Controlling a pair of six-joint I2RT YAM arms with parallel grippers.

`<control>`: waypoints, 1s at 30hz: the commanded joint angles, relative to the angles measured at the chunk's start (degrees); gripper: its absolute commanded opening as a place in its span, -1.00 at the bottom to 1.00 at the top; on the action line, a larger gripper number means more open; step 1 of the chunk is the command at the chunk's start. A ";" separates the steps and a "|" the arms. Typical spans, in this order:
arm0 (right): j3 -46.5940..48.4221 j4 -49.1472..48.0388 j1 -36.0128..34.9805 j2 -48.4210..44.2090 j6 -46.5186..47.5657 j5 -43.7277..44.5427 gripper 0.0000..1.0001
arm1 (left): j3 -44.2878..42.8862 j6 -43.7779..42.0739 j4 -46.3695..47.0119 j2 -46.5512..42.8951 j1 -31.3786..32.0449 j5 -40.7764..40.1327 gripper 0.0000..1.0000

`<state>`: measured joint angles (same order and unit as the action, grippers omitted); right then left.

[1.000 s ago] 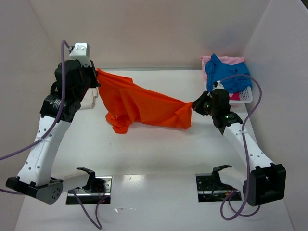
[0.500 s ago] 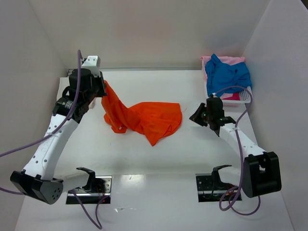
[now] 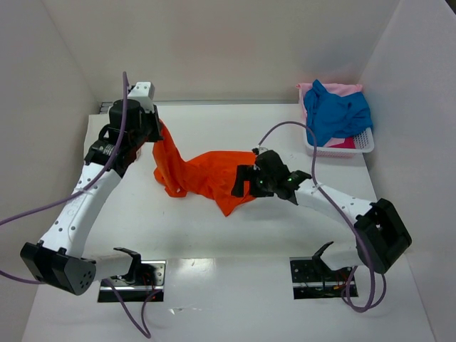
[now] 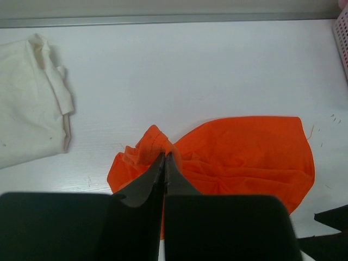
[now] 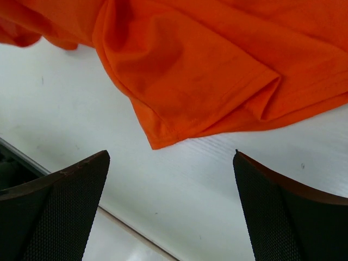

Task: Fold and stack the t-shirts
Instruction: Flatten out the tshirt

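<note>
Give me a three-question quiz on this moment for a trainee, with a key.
1. True or false: the right gripper is shut on the orange t-shirt.
2. Where is the blue t-shirt? A: in the white basket. B: in the right gripper. C: under the orange t-shirt.
3. Fill in: the left gripper pinches the ___ t-shirt.
Key: 1 false, it is open; 2 A; 3 orange.
</note>
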<state>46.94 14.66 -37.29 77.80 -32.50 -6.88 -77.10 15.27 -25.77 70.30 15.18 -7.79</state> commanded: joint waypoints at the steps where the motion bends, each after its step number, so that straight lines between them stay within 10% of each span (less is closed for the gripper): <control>1: 2.10 2.39 -3.66 -1.44 2.27 5.31 1.00 | 0.37 -0.15 2.57 -0.69 -0.24 -0.21 -1.00; 11: 0.44 -3.15 -5.68 6.00 1.21 2.00 1.00 | 0.99 -0.15 2.57 -0.69 -0.24 0.32 -1.00; 30: 3.25 -9.44 -6.48 13.72 -2.60 1.95 0.09 | 1.51 -0.15 2.04 -0.69 -0.24 -0.21 -1.00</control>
<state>47.89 9.86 -43.27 89.79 -33.98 -4.83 -75.75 15.22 -25.30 70.30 15.18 -7.79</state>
